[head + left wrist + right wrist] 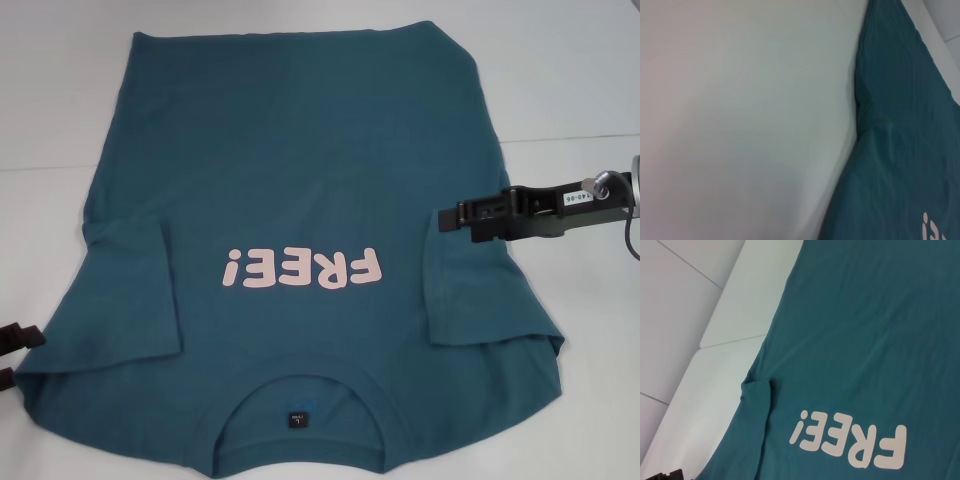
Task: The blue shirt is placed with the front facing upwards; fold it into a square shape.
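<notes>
From my head camera, the dark teal-blue cotton T-shirt lies flat, front up, on the white table, collar nearest me, both sleeves folded inward. My right gripper hovers over the shirt's right edge beside the folded sleeve; I cannot tell how its fingers stand. My left gripper sits at the shirt's left edge, fingers unclear too.

My left wrist camera shows the shirt's side edge on white.

My right wrist camera shows the pale pink "FREE!" lettering.

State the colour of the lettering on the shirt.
Pale pink "FREE!" lettering; head view shows it best.
</notes>
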